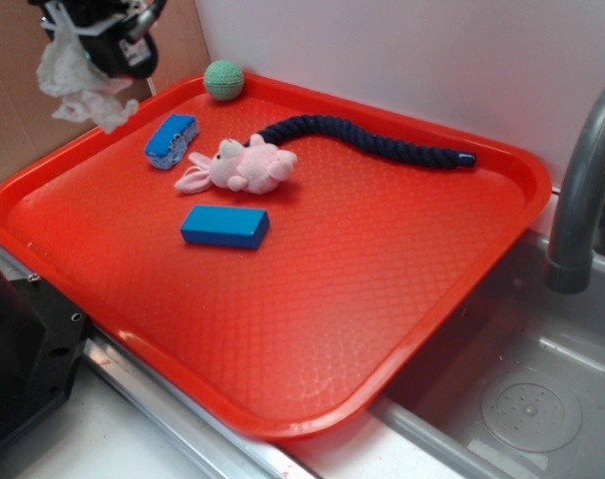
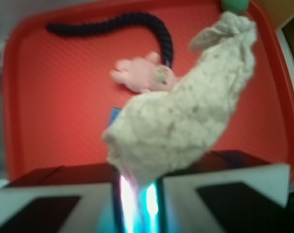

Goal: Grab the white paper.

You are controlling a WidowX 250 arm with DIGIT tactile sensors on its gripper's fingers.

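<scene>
1. The white paper (image 1: 78, 80), a wrinkled, ragged tissue wad, is dangling above the red waffle-textured tray's (image 1: 312, 299) left part.
2. The gripper (image 1: 108, 35) is pinching the wad's top, jaws narrowly closed.

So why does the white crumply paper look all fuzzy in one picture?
Wrist view: the crumpled white tissue paper hangs very close to the lens, so it blurs, with a bright glare streak beneath. Exterior view: it is sharper, dangling from the hand above the red plastic tray.
</scene>
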